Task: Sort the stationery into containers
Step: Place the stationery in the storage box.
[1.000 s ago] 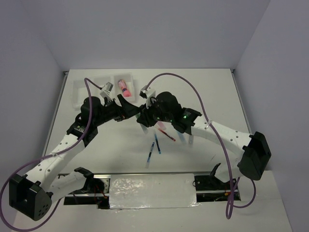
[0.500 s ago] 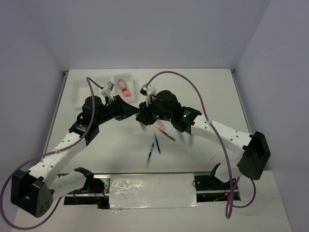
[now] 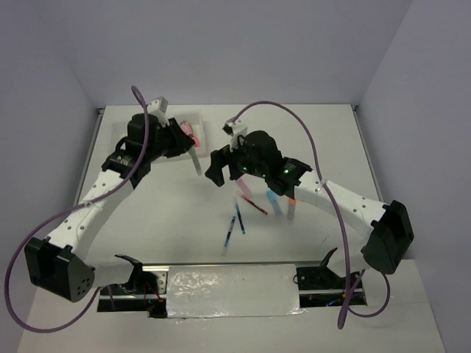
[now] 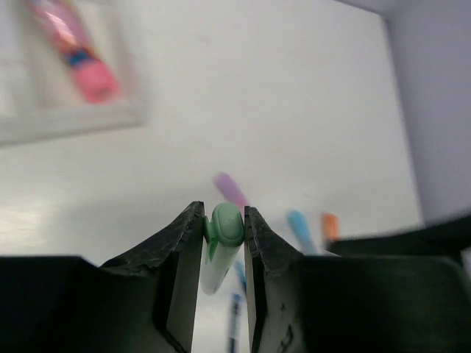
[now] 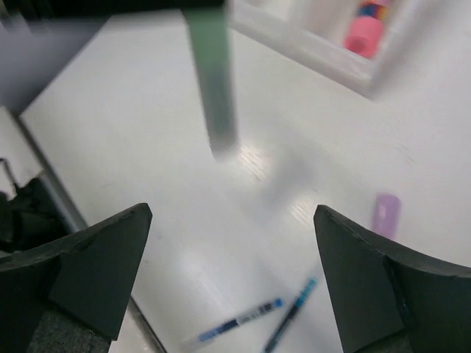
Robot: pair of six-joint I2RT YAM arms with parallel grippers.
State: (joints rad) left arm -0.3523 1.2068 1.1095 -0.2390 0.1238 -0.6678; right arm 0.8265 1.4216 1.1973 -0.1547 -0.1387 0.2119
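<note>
My left gripper (image 3: 188, 147) is shut on the cap of a green highlighter (image 4: 223, 226), which hangs tip down beside the containers (image 3: 121, 140). In the right-hand bin lies the pink tube (image 3: 190, 131). My right gripper (image 5: 232, 213) stands wide open with nothing between its fingers, a little right of the green highlighter (image 5: 213, 88). On the table below it lie a lilac highlighter (image 5: 385, 213), two blue pens (image 5: 235, 323), a red pen (image 3: 255, 205), a blue highlighter (image 3: 274, 203) and an orange-capped one (image 3: 289, 207).
The three bins are joined in a row at the back left; the bin wall (image 5: 309, 51) is near the hanging highlighter. Purple cables loop over both arms. A foil-covered strip (image 3: 232, 290) runs along the near edge.
The left gripper shut on the green highlighter, the right gripper opened and let it go. The left arm has swung back and left with it, towards the bins.
</note>
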